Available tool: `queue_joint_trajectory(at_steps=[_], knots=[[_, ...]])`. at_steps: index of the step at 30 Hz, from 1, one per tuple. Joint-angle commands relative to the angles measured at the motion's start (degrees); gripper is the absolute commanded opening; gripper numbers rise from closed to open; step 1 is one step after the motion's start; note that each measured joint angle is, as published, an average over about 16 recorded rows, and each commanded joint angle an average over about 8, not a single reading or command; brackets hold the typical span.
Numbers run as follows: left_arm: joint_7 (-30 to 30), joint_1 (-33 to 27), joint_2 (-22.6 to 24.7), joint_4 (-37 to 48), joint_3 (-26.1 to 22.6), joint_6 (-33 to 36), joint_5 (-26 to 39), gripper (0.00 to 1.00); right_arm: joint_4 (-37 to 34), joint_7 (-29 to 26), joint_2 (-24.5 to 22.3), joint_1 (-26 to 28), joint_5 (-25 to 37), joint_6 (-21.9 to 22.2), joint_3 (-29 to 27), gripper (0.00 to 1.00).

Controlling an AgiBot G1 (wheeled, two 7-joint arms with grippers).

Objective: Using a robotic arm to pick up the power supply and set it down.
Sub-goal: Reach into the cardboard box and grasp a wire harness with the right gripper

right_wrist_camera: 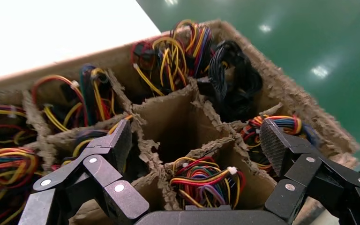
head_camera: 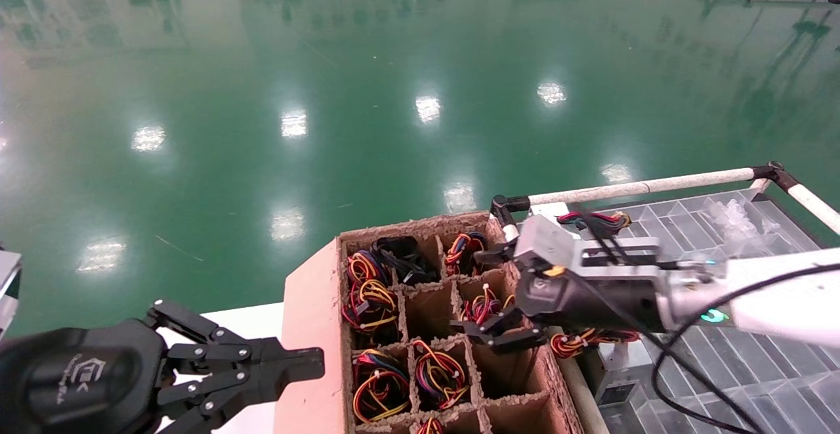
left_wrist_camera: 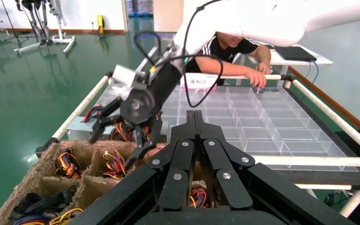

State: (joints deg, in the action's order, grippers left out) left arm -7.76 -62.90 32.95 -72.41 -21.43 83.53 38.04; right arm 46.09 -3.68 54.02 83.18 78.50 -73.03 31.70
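My right gripper hangs open just above the brown cardboard divider box, empty. Its fingers straddle one cell in the box's right column. In that cell sits a power supply; only its tied bundle of red, yellow and black wires shows. In the right wrist view the right gripper has one fingertip over each side wall of the cell. Other cells hold similar wire bundles. My left gripper is parked, shut and empty, low beside the box's left side; the left wrist view shows the left gripper.
Right of the box lies a clear plastic compartment tray inside a white pipe frame. Two more power supplies lie on it, one under my right wrist and one farther back. A person leans over the tray's far side.
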Motion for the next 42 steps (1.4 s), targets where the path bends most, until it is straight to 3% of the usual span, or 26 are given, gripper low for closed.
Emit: queue_joint_trajectory(at_steps=[1, 4, 9, 12, 30, 42], knots=[[0.00, 0.00, 0.00, 0.00, 0.00, 0.00, 0.00, 0.05, -2.36, 0.96, 1.58, 1.35, 1.66, 0.39, 0.92, 0.00], [0.00, 0.00, 0.00, 0.00, 0.00, 0.00, 0.00, 0.26, -4.15, 1.45, 2.72, 2.50, 3.70, 1.35, 1.90, 0.00], [0.00, 0.00, 0.00, 0.00, 0.00, 0.00, 0.00, 0.82, -5.89, 0.83, 3.91, 3.75, 6.51, 3.11, 3.16, 0.00], [0.00, 0.00, 0.00, 0.00, -0.01, 0.00, 0.00, 0.98, -6.43, -0.02, 4.27, 4.04, 7.46, 3.93, 3.55, 0.00], [0.01, 0.00, -0.01, 0.00, -0.01, -0.01, -0.01, 1.00, -9.44, -4.44, 5.68, 5.64, 9.57, 3.24, 5.09, 0.00], [0.01, -0.01, -0.01, 0.00, -0.02, -0.01, -0.01, 1.00, -7.62, -6.36, 3.95, 4.47, 6.76, 2.68, 3.39, 0.00]])
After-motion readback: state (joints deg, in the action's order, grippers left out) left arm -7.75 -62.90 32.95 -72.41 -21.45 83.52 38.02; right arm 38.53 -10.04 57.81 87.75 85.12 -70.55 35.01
